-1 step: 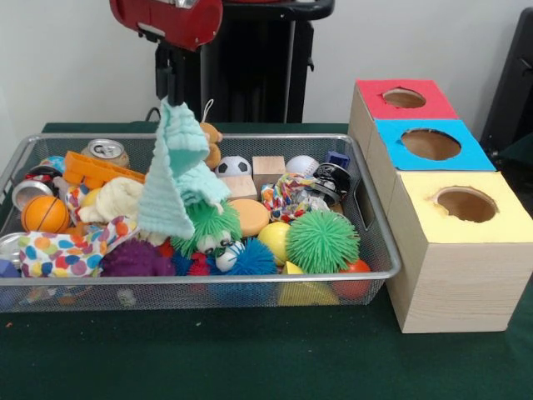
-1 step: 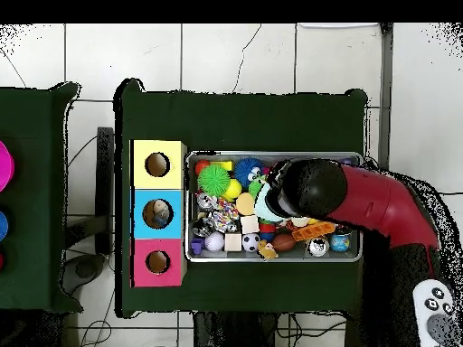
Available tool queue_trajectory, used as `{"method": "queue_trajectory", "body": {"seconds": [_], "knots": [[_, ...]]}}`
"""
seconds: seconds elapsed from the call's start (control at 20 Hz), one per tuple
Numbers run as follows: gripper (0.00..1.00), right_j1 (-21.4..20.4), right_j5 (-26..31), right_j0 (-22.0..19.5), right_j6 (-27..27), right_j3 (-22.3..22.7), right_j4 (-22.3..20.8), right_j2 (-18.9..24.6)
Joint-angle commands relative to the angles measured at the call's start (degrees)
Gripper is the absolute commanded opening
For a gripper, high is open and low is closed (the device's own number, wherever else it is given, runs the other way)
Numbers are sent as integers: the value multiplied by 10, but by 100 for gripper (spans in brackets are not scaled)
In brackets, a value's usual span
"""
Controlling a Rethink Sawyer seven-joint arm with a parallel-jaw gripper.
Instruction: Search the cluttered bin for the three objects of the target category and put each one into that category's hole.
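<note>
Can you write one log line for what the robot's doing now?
gripper: shut on mint cloth | mint cloth: lifted, hanging over bin | bin: cluttered

I see a mint-green cloth (image 1: 177, 171) hanging in folds, lifted above the wire mesh bin (image 1: 379, 250). Its lower edge drapes onto the toys. Beside the bin stand the red (image 1: 404, 98), blue (image 1: 430, 144) and yellow (image 1: 466, 204) holes.

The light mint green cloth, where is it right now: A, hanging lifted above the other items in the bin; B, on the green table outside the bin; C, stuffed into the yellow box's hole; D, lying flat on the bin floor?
A: the light mint green cloth hangs peaked above the clutter in the wire mesh bin.
</note>
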Motion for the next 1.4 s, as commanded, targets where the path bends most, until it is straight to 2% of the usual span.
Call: {"method": "queue_trajectory", "body": {"seconds": [0.05, 0.25, 0.65, 1.4], "knots": [[0, 0, 67, -52, -61, 24, -9, 9], [0, 9, 76, -73, -87, 9, -14, 25], [0, 16, 75, -82, -83, 6, -22, 42], [0, 6, 57, -28, 1, 30, -3, 26]]}}
